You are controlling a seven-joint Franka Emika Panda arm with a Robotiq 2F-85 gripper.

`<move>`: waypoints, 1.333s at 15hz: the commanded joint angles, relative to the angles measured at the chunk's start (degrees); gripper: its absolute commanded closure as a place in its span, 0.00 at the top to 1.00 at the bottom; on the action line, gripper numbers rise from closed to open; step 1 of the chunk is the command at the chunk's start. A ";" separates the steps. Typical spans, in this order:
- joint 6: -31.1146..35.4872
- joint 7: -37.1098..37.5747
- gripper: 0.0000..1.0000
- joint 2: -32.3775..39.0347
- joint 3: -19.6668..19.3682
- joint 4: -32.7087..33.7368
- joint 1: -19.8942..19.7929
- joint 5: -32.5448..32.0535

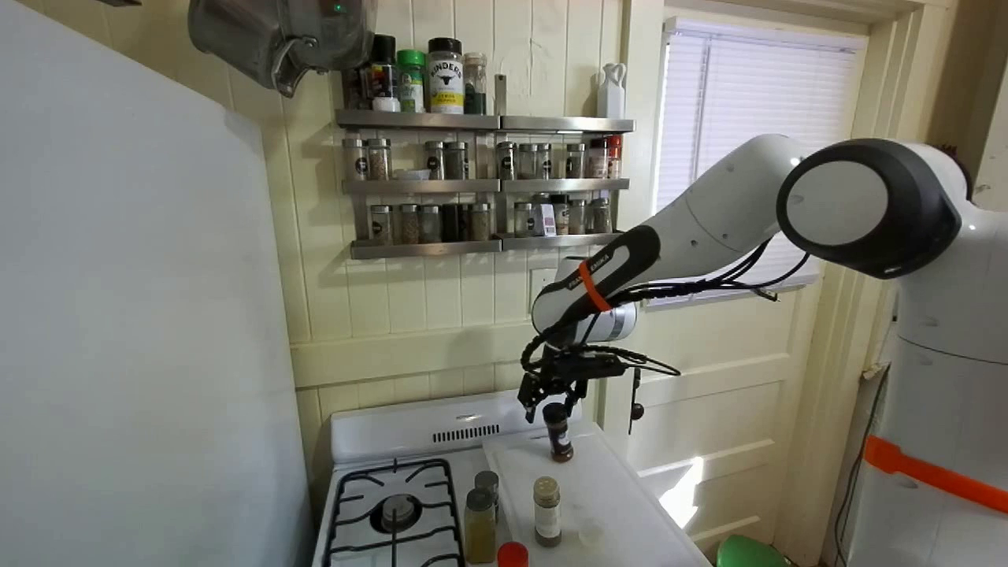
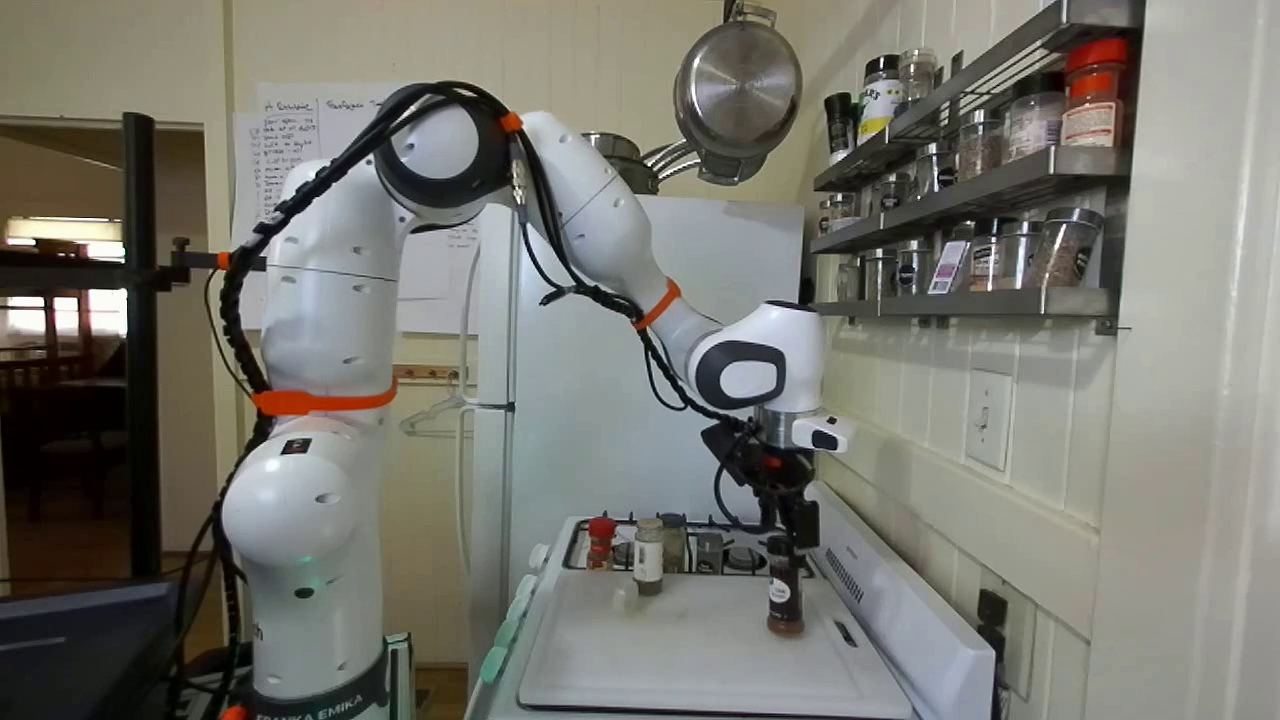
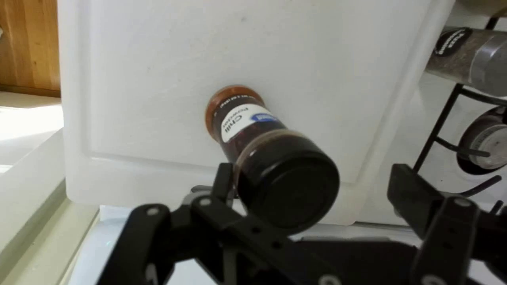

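Note:
A dark chilli powder bottle with a black cap stands upright on a white board that covers part of the stove top. Both exterior views show it as well, under my gripper. In the wrist view the gripper is open, its fingers spread wide on either side of the cap. The bottle lies much closer to the left finger; whether they touch I cannot tell. A wide gap separates the cap from the right finger.
A pale-lidded jar, a red-lidded jar and other spice jars stand near the burner grate. The stove's back panel rises beside the gripper. Shelves of spices hang on the wall; a refrigerator stands beyond the stove.

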 commanded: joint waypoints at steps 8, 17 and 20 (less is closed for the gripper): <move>5.33 5.20 1.00 -8.86 -0.42 -11.34 0.75 1.86; 4.79 14.08 1.00 -8.38 1.27 -14.00 0.77 -6.11; 4.68 16.93 1.00 -8.26 1.83 -14.94 0.95 -10.52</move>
